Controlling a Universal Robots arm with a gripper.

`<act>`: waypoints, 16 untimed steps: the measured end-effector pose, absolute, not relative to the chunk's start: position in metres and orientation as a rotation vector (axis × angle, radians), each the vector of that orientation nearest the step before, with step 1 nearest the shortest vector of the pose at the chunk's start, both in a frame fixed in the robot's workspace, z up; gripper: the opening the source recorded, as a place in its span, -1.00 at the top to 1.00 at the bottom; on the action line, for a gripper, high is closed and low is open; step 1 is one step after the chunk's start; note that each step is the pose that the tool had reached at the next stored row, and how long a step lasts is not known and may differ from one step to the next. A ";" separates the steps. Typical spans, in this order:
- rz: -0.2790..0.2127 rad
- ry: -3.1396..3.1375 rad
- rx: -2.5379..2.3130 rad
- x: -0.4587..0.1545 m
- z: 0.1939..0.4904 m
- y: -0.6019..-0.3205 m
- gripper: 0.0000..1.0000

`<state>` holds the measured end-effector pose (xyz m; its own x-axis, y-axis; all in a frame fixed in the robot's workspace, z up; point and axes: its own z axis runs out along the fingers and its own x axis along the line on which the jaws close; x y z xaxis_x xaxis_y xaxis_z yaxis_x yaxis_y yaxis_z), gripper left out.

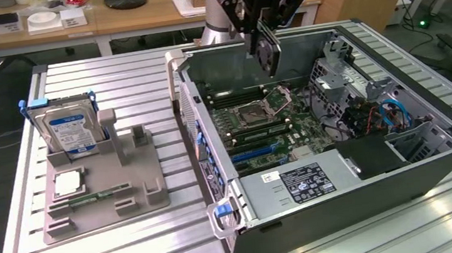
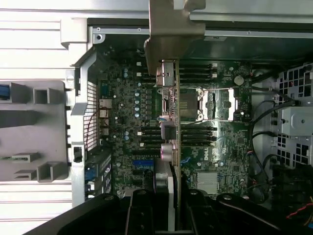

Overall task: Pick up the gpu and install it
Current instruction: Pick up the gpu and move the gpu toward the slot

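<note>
On the exterior view's left, a ribbed aluminium table (image 1: 121, 251) with long parallel grooves carries one grey, matte plastic holder (image 1: 122, 175) with blocky posts and slots. One boxy silver hard drive (image 1: 71, 131) with a blue-and-white label stands upright in the holder. In front of it lies one flat square processor chip (image 1: 68, 182) with a pale metal lid. Just beside the chip, one narrow green memory stick (image 1: 99, 195) lies flat.

To the right of the holder, one open computer case (image 1: 432, 168) of dark sheet metal lies on its side. Inside is a green motherboard (image 1: 260, 129), crowded with small parts and long slots. A grey power supply (image 1: 299, 185) with a printed label sits at the near edge.

Above the back of the case hangs one black gripper (image 1: 265, 31). It is clamped on the gpu (image 1: 269, 59), a thin, flat, dark rectangular card. The card points edge-down over the motherboard and is clear of it.

Further right inside the case, blue cables (image 1: 393, 115) curl beside perforated metal bays.

In the wrist view, two black fingers (image 2: 139, 215) press on either side of the gpu (image 2: 176, 122), seen edge-on as a thin line. Its dull silver bracket (image 2: 171, 24) is at the end far from the fingers. The motherboard (image 2: 225, 161) lies beyond the card, and the grey holder (image 2: 34, 132) sits outside the case wall.
</note>
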<state>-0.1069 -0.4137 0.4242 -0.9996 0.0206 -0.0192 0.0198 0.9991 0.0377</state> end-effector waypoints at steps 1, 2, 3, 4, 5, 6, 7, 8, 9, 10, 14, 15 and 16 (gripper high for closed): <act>0.059 3.121 0.031 -0.105 0.424 -0.414 0.44; 0.059 3.121 0.032 -0.103 0.424 -0.414 0.44; 0.059 3.121 0.031 -0.102 0.424 -0.414 0.44; 0.059 3.121 0.031 -0.100 0.424 -0.414 0.44; 0.059 3.121 0.031 -0.097 0.424 -0.414 0.44; 0.059 3.121 0.031 -0.095 0.424 -0.414 0.44; 0.059 3.121 0.031 -0.093 0.424 -0.414 0.44; 0.059 3.121 0.032 -0.091 0.424 -0.414 0.44; 0.059 3.121 0.032 -0.089 0.424 -0.414 0.44; 0.059 3.121 0.031 -0.086 0.424 -0.414 0.44; 0.059 3.123 0.032 -0.071 0.424 -0.414 0.44; 0.059 3.123 0.031 -0.069 0.424 -0.414 0.44; 0.059 3.123 0.031 -0.067 0.423 -0.414 0.44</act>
<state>-0.0665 -0.4137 0.4235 -0.9996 0.0203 -0.0171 0.0196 0.9991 0.0377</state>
